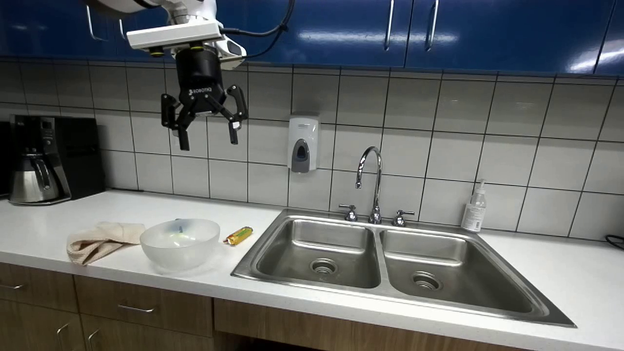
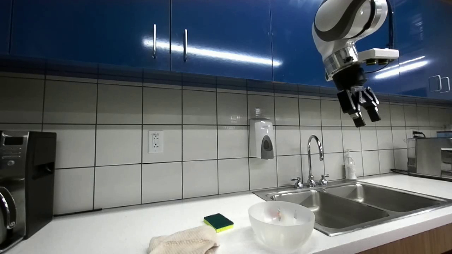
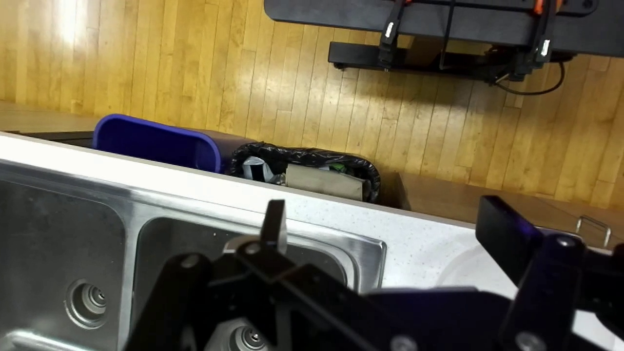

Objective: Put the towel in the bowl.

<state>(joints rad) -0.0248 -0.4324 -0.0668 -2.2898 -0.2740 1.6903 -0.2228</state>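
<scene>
Blue cabinets (image 1: 331, 29) run along the top, over a tiled wall (image 1: 507, 112). Below lies a white counter (image 1: 122, 204). The white arm (image 2: 342, 26) hangs in from above. A steel double sink (image 1: 384, 265) is set in the counter, its tap (image 1: 378, 190) at twelve o'clock. In an exterior view a black coffee maker (image 1: 56, 158) stands between nine and ten o'clock from the sink, and the black gripper (image 1: 208, 138) hangs high at ten, its fingers (image 1: 183, 140) released and spread well apart. The bowl (image 1: 180, 256) stands upright on the counter at the sink's nine o'clock: round, whitish, frosted; small spots of colour show in it, though whether inside or behind cannot be told. The towel (image 1: 100, 237) lies on the counter just beside the bowl, at its nine o'clock, the two apart: beige, ribbed, crumpled into soft ridges and folds. A white dispenser (image 1: 303, 144) hangs on the wall at about two o'clock from the bowl; a pump bottle (image 1: 474, 212) stands at the sink's two. In an exterior view a green-and-yellow sponge (image 2: 219, 222) lies at the bowl's nine, close to the towel; in an exterior view a yellow packet (image 1: 239, 236) lies at the bowl's three. White letters on the gripper read ROBOTIQ; the print on the bottle is too small to read.
</scene>
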